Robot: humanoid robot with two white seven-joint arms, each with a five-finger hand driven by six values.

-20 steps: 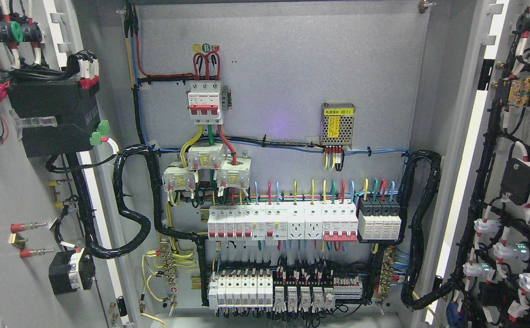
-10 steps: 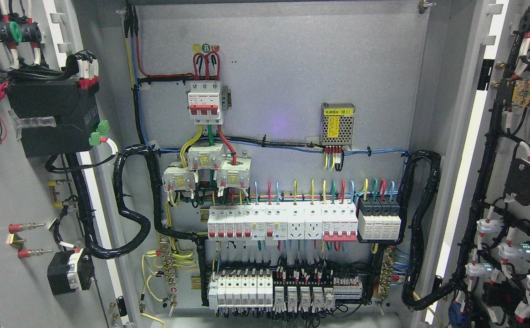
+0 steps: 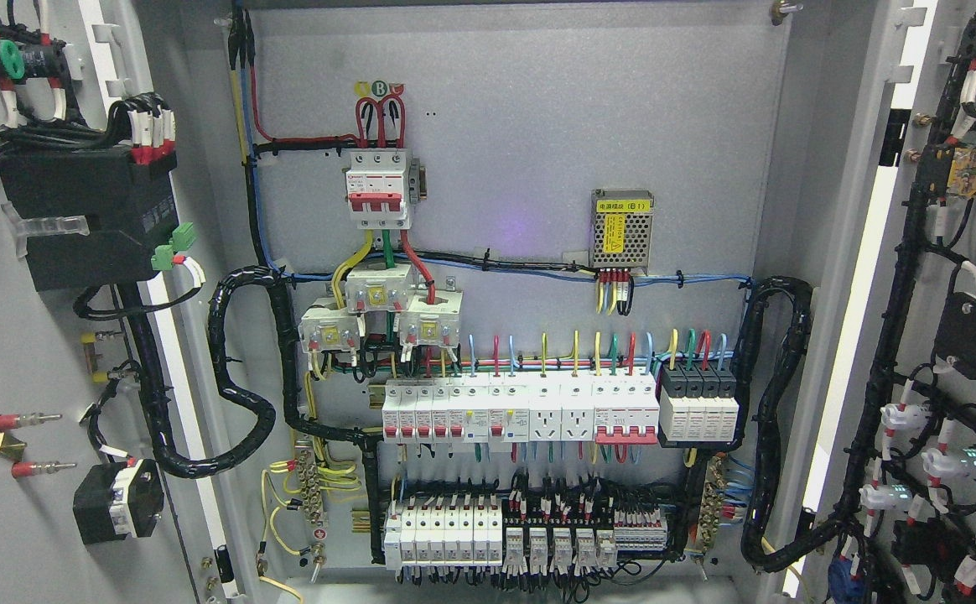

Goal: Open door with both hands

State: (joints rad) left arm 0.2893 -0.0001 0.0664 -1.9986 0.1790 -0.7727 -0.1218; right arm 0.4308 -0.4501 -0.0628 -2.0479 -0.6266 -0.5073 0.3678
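Note:
An electrical cabinet stands with both doors swung wide. The left door [image 3: 27,352] fills the picture's left edge, its inner face carrying a black box, wiring and small fittings. At the right edge, the right door [image 3: 970,352] shows its inner side with black cable bundles and white indicator backs. Between them the grey back panel [image 3: 538,126] is fully exposed. Neither of my hands nor any arm shows in the head view.
On the back panel sit a red-handled main breaker [image 3: 379,189], a meshed power supply [image 3: 622,228], rows of white breakers [image 3: 521,411] and relays [image 3: 530,533]. Black corrugated cable looms [image 3: 241,369] run from the panel to each door.
Both doors have swung a little further outward: the fittings on the left door slid left, those on the right door slid right. The cabinet interior has not changed.

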